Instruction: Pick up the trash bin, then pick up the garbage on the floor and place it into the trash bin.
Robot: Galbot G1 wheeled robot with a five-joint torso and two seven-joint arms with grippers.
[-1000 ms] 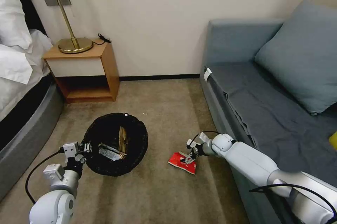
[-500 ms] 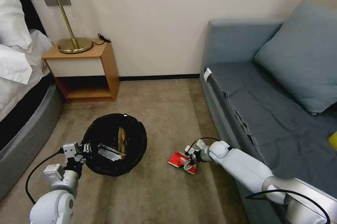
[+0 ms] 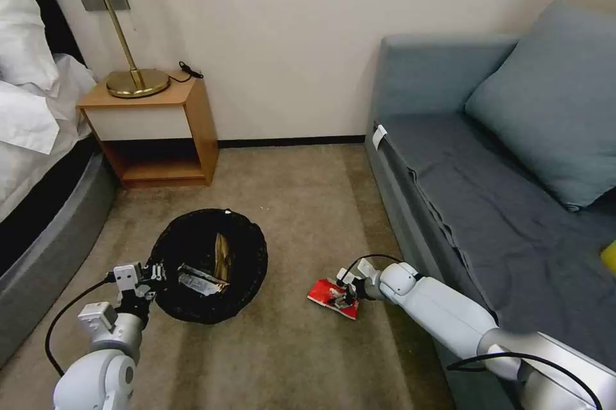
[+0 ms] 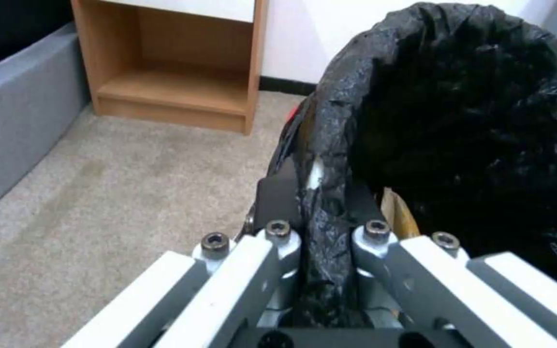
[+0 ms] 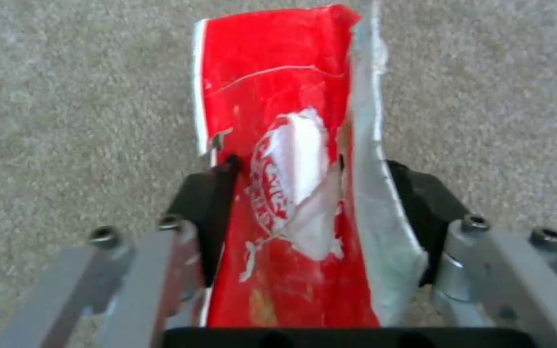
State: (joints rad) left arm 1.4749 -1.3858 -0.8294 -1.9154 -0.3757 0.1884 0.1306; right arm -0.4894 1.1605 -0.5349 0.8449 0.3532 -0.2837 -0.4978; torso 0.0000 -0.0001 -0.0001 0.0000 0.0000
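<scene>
The trash bin (image 3: 247, 269), black mesh with a black liner, is held tilted above the carpet with its mouth facing up toward me. My left gripper (image 3: 153, 274) is shut on its near-left rim (image 4: 330, 145), pinching the liner between both fingers. Inside lie a brown-gold wrapper (image 3: 223, 255) and a silvery wrapper (image 3: 200, 280). A flat red packet of garbage (image 3: 326, 293) lies on the floor beside the sofa. My right gripper (image 3: 344, 295) is down on it, one finger (image 5: 206, 208) pressed against each side, and the packet (image 5: 272, 145) buckles upward between them.
A wooden nightstand (image 3: 160, 134) with a brass lamp (image 3: 136, 83) stands at the back left, next to the bed (image 3: 38, 205). A grey sofa (image 3: 487, 205) with a cushion runs along the right. Open carpet (image 3: 301, 205) lies between them.
My right gripper has sunk lower and drawn slightly toward me, settling its fingers around the red packet. The left gripper still holds the bin, which has barely shifted.
</scene>
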